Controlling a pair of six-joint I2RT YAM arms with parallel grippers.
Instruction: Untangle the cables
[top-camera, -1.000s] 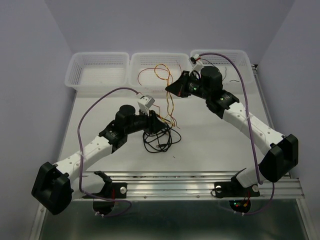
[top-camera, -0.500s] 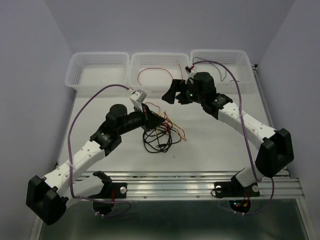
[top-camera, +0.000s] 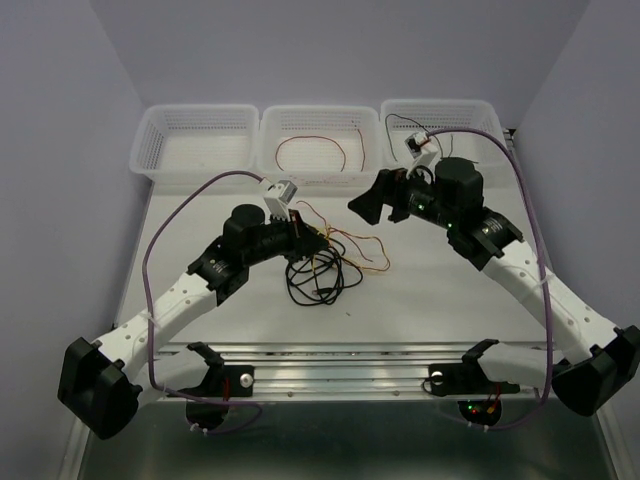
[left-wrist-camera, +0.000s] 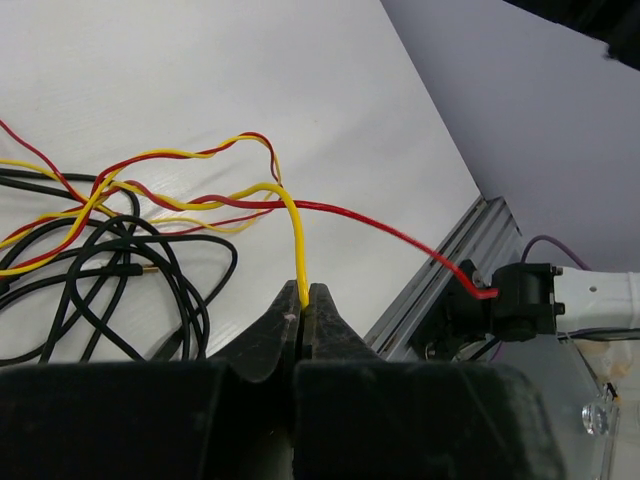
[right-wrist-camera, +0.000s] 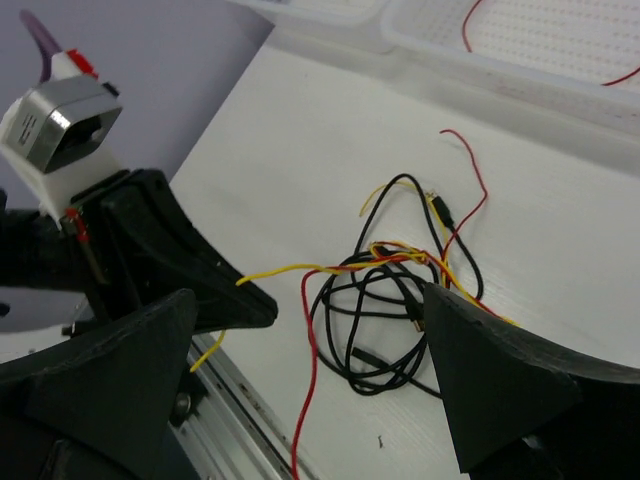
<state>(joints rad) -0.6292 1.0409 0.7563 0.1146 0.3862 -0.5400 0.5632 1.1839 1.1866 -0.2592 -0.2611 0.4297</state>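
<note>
- our left gripper (left-wrist-camera: 303, 296) is clamped on a yellow wire (left-wrist-camera: 296, 225), which rises from between its fingertips and bends away into the knot just ahead of it.
- our right gripper (right-wrist-camera: 310, 300) hangs with its jaws wide apart and holds nothing. the knot lies on the table (top-camera: 420, 300) below the gap, and a red wire (right-wrist-camera: 306, 380) trails under it.
- done, as we judge it: one dark red cable (top-camera: 310, 157) lies alone in the middle basket (top-camera: 320, 109), beyond both grippers and well apart from the heap.
- left to do: the black cable (left-wrist-camera: 150, 265) sits in coiled loops in front of the left gripper, with yellow and red strands crossing over it and each other.
- we reckon the job is under half done, since the yellow wire is gripped but not yet pulled free and the black and red ones are unsorted.
</note>
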